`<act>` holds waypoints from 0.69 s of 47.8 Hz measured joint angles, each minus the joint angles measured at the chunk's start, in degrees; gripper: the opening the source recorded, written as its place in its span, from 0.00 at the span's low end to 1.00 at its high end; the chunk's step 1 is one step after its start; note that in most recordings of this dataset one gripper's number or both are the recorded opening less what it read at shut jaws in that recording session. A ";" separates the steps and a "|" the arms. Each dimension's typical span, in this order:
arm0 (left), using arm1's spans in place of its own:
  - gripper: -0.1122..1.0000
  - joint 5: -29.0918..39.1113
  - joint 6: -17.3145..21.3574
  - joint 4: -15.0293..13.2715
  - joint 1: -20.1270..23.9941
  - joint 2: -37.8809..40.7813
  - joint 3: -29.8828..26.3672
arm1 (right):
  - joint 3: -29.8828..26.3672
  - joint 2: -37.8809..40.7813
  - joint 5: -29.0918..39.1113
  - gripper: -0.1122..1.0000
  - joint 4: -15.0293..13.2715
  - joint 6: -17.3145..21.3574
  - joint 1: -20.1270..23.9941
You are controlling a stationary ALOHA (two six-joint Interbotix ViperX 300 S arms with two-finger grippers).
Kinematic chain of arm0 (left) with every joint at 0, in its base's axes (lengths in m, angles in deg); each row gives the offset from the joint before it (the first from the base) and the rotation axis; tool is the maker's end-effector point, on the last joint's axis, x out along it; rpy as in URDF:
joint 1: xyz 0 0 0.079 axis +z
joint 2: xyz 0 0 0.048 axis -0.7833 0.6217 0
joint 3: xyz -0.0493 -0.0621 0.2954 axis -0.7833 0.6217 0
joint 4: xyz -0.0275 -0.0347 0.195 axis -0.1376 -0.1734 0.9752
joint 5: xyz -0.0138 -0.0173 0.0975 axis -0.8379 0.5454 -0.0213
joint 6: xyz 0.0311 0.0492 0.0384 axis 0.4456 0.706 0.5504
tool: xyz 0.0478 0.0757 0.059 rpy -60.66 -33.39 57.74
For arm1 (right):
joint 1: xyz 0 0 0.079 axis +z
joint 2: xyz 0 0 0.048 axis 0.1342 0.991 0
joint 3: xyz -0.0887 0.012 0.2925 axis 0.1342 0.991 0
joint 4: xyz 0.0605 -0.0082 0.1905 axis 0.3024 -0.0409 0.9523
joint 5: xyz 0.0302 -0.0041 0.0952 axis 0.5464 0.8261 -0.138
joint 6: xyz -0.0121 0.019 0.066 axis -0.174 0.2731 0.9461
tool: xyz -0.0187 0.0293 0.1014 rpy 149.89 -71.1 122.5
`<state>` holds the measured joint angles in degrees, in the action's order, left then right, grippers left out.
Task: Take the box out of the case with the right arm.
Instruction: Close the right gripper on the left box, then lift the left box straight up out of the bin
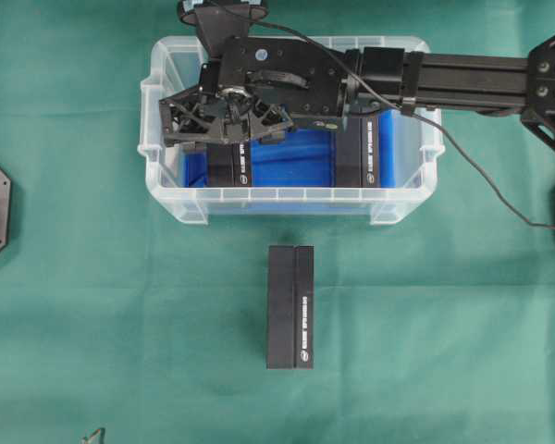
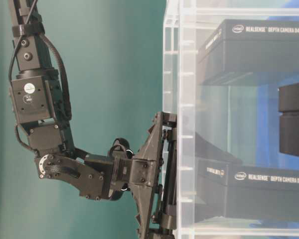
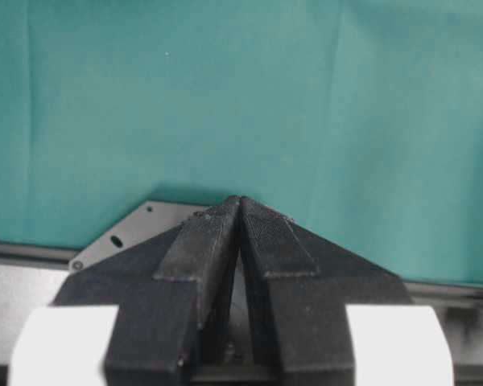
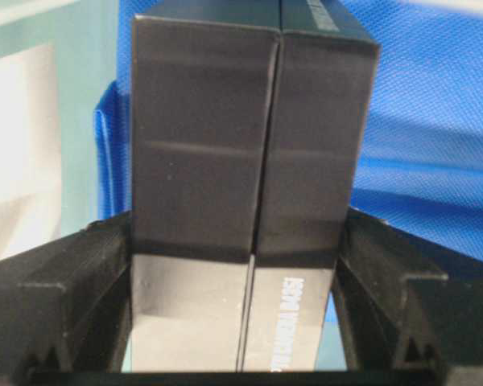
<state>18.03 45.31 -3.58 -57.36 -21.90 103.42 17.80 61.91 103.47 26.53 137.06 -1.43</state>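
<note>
The clear case [image 1: 287,196] with its blue cloth [image 1: 291,153] holds two black boxes. My all-black right arm reaches in from the right, and its gripper [image 1: 227,129] hangs over the left box [image 1: 229,166]. In the right wrist view that box [image 4: 241,121] stands between the fingers [image 4: 80,273], which sit close on both sides. A sliver of blue still shows beside the right one, so the right gripper [image 4: 237,229] is open around it. The left gripper [image 3: 240,199] is shut and empty over green cloth.
A second black box [image 1: 361,157] stands at the right of the case. A third box [image 1: 289,306] lies on the green table in front of the case. The case wall [image 2: 179,99] is right beside the gripper in the table-level view.
</note>
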 measured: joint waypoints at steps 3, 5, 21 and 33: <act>0.10 0.00 0.00 0.09 0.00 0.00 0.00 | -0.26 0.00 0.18 0.73 0.00 0.00 0.00; 0.10 0.00 0.00 0.09 0.00 0.00 0.00 | -0.44 0.00 0.44 0.73 0.00 0.00 0.00; 0.10 0.00 0.00 0.09 0.00 0.00 0.00 | -5.45 -0.62 7.03 0.72 -0.62 0.18 0.18; 0.10 0.00 0.00 0.09 -0.09 0.09 0.09 | -14.50 -3.08 14.59 0.72 -2.99 0.35 0.44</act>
<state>18.03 45.31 -3.49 -57.45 -21.82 103.51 3.30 58.83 118.06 23.54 137.41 -0.99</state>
